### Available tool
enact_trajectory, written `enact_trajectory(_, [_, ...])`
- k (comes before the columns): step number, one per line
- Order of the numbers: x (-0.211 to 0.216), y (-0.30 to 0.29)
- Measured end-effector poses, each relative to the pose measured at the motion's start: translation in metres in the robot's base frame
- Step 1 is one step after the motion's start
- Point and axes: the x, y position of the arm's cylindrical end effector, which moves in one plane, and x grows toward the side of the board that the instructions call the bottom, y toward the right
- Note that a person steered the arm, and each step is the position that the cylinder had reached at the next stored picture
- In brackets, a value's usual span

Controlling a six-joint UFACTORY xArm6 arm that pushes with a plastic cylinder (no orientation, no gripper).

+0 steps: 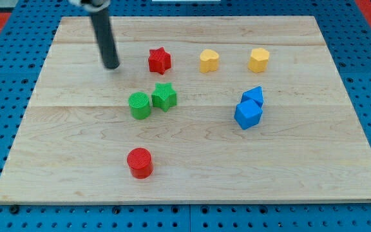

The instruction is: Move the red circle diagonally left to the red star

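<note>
While my tip (112, 66) rests on the bench (314, 167) left of the red star (160, 60), no hand is visible. Red circle (139, 162) lies well below, near the view's bottom.

two red (160, 60), two green (140, 106), two yellow (209, 60), two blue (248, 115)

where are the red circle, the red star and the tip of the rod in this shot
red circle (139, 159): camera view, on its flat top face
red star (160, 59): camera view, middle of its top face
my tip (111, 66): camera view, the rod's very lower end, at the view's left of the red star
</note>
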Motion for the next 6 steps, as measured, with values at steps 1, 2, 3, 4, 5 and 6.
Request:
enact_trajectory(1, [0.103,-0.008])
enact_trajectory(2, [0.134,0.069])
enact_trajectory(3, [0.154,0.151])
enact_trajectory(4, [0.205,0.163])
enact_trajectory(5, [0.201,0.108])
enact_trajectory(6, [0.185,0.046])
